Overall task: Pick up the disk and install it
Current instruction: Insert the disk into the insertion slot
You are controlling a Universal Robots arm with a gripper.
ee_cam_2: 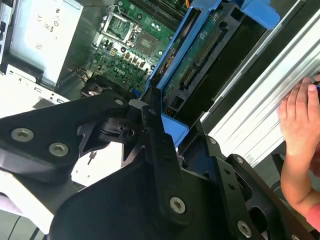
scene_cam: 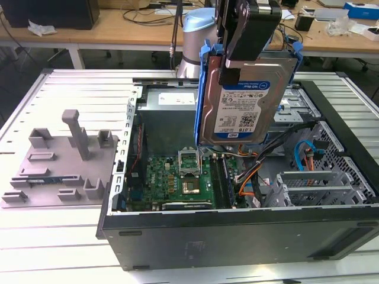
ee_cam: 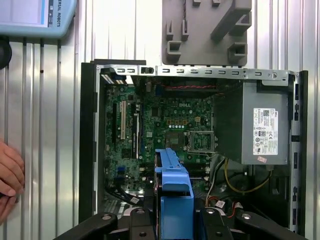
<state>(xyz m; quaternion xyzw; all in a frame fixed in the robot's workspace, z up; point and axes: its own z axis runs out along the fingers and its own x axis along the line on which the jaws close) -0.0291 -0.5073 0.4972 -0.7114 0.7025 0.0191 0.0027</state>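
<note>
One open computer case lies flat on the ribbed aluminium table, its open side facing up. Inside it, the free room is over the motherboard. This room is closed by the grey power supply at the far side and by the metal drive cage on the exterior view's right. Orange and black cables cross the gap between the board and the cage.

The disk hangs in the air above this opening, standing on its edge, with its lower edge over the motherboard; how high it is above the board I cannot tell. It is a silver hard drive with a white-and-blue label turned to the exterior view, and a bright blue bracket frames its sides. The gripper holds it from the top: the black jaws pinch the drive at the bracket, one finger lying over the label.

On the exterior view's left, a grey fixture plate with upright posts lies on the table, just beside the case.

In the second wrist view I see the other face of the disk, a dark circuit board with a connector, and a person's hand resting on the table edge. In the first wrist view the bracket's edge points at the motherboard, and a teach pendant lies on the table beyond the case.
</note>
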